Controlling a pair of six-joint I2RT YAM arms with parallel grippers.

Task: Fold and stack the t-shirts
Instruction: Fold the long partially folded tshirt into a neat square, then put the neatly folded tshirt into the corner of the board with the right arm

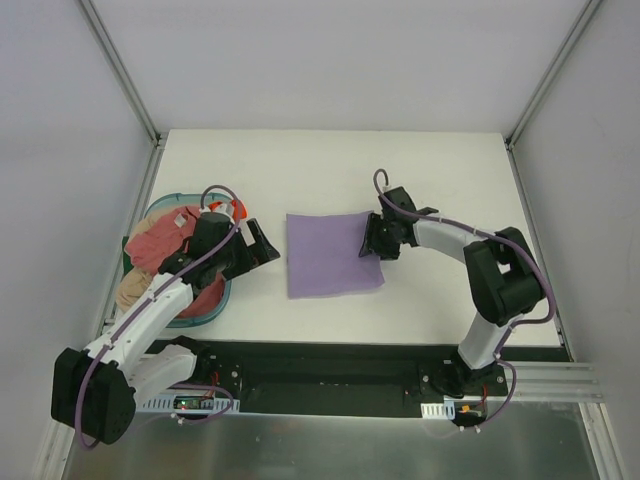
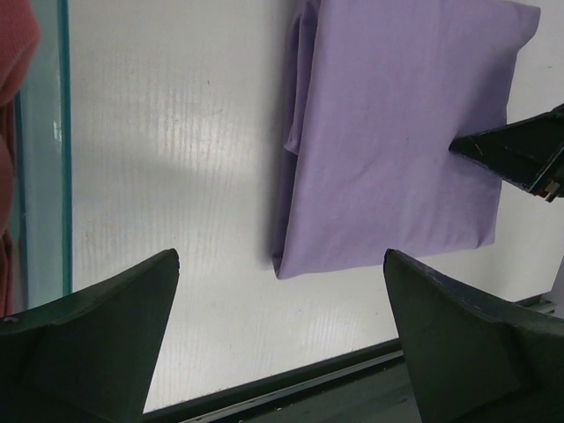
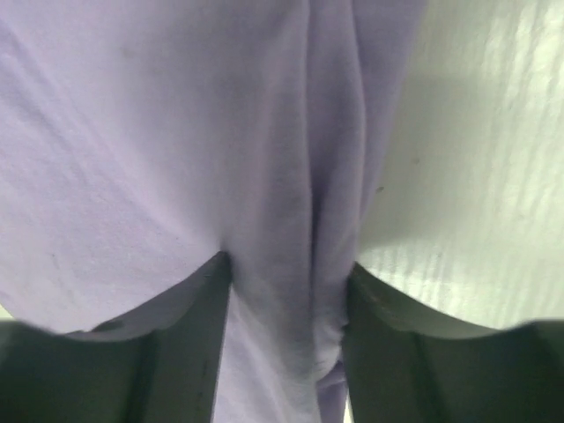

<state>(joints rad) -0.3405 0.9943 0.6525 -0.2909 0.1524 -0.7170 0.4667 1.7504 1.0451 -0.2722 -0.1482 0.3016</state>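
White tabletop (image 1: 330, 170) under pale walls, and away from the left. Far left of the frame: teal basket (image 1: 165, 200) at the table's edge, with the pink-red t-shirt (image 1: 155, 245) heaped on top and the tan t-shirt (image 1: 130, 292) spilling over the lower left rim, both unfolded.

Just right of the basket: left gripper (image 1: 268, 245), jaws spread wide, nothing between them, hanging over bare table between basket and centre cloth.

Centre frame: lavender t-shirt (image 1: 325, 255), folded to a neat rectangle, flat on the table, apart from the basket.

At its right edge: right gripper (image 1: 372, 240), closing on a raised ridge of lavender cloth, fingers (image 3: 189, 344) on both sides of it in the wrist view.

Danger now: only a bunched ridge between the closing fingers, perhaps just the upper layers, so any pull could peel the fold open or drag the rectangle askew. Could slip free as well, thin cloth between smooth fingers. No help from the left side either, off the cloth and not pinning the opposite edge.
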